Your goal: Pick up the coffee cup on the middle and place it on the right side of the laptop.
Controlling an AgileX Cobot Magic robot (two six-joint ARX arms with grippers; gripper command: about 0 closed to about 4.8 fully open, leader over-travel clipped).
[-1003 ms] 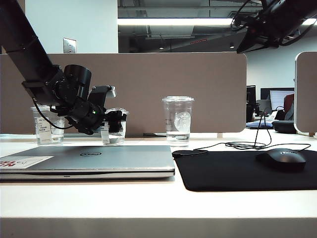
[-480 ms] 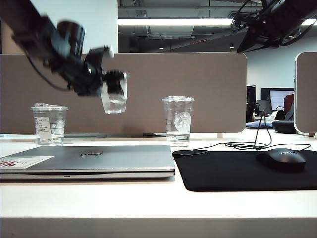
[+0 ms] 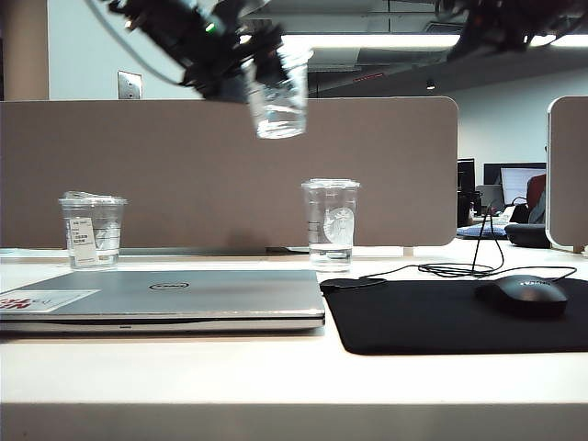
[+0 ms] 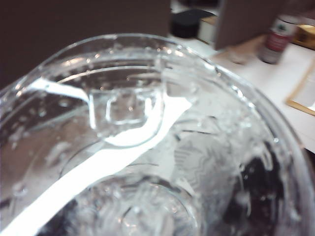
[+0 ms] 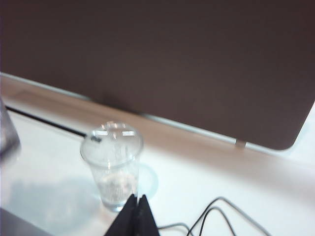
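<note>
Nearest the front edge of the white worktop [image 3: 276,381] lies the closed silver-grey laptop [image 3: 165,299], flat on the left half, with its round logo facing up and a white-and-red sticker at its near left corner. Just beside its right edge lies a black mouse pad [image 3: 432,317], with a black mouse [image 3: 521,294] resting toward the pad's far right corner and a dark cable [image 3: 459,269] trailing off behind it. Farther back, near the worktop's far edge and in front of the brown partition [image 3: 395,156], a clear labelled cup [image 3: 92,230] with an uneven lid stands upright behind the laptop's left end, and a taller clear cup [image 3: 330,220] with a round pale logo stands upright near the middle, behind the gap between laptop and pad. High above the worktop, between those two cups and clear of everything, the coffee cup [image 3: 277,96] hangs in the air, slightly tilted, a little clear liquid in its base; the left gripper [image 3: 253,57] pinches it near its rim, blurred. In the left wrist view the cup's clear lid [image 4: 147,142] fills nearly the whole picture, wet with droplets. The right gripper [image 5: 134,216] is at the top right of the exterior view, high over the mouse pad; its wrist view shows its dark fingertips [image 5: 129,219] pressed together, with the taller cup [image 5: 112,164] below them on the worktop.
</note>
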